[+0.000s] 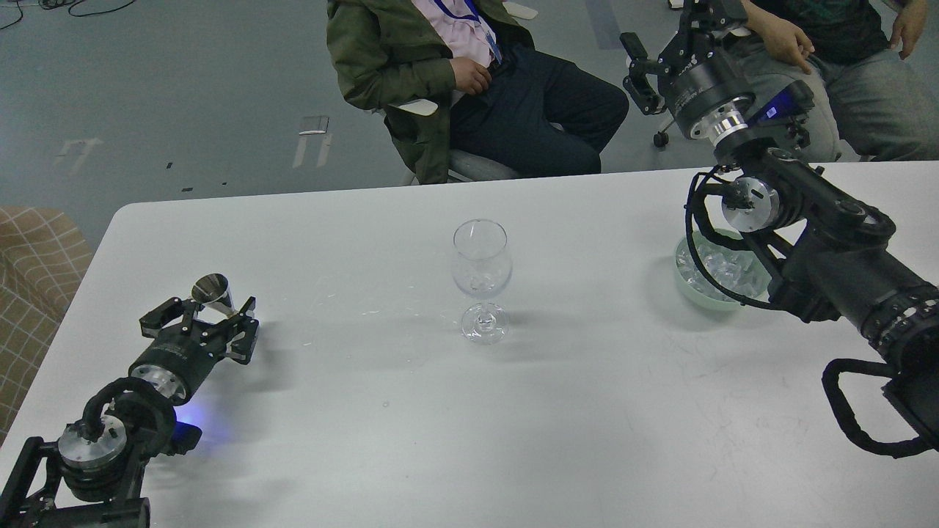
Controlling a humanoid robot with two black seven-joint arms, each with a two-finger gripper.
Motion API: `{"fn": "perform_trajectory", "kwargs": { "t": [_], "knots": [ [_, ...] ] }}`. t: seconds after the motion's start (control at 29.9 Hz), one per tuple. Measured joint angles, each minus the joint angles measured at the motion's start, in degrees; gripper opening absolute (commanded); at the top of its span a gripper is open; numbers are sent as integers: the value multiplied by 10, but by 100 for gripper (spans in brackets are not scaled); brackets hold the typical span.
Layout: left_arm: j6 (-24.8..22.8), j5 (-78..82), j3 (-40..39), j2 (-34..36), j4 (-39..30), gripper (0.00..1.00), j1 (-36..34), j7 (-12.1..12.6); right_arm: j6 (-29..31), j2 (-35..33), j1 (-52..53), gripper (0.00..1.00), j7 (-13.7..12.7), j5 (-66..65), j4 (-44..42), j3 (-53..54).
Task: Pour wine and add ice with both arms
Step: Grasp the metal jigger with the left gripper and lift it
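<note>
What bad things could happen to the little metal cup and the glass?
The left gripper has its fingers either side of the small metal cup, which looks tilted; it might slip or spill if squeezed off-centre. The wine glass stands tall on a thin stem, so a swinging arm could knock it over. The right gripper is raised far from the ice bowl.

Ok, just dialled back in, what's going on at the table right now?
The left gripper is low on the white table, its open fingers on either side of a small metal measuring cup, not clearly closed on it. The right gripper is raised beyond the table's far edge, open and empty. The wine glass stands upright mid-table. The ice sits in a pale green bowl under the right arm.
</note>
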Motion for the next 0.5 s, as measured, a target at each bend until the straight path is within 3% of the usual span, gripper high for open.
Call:
{"fn": "perform_trajectory", "kwargs": {
  "t": [0.23, 0.5],
  "knots": [
    [-1, -1, 5, -3, 0, 37, 0, -1, 0, 0, 0, 100, 0, 0, 0, 0],
    [-1, -1, 5, -3, 1, 29, -1, -2, 0, 1, 0, 100, 0, 0, 1, -17]
  ]
}}
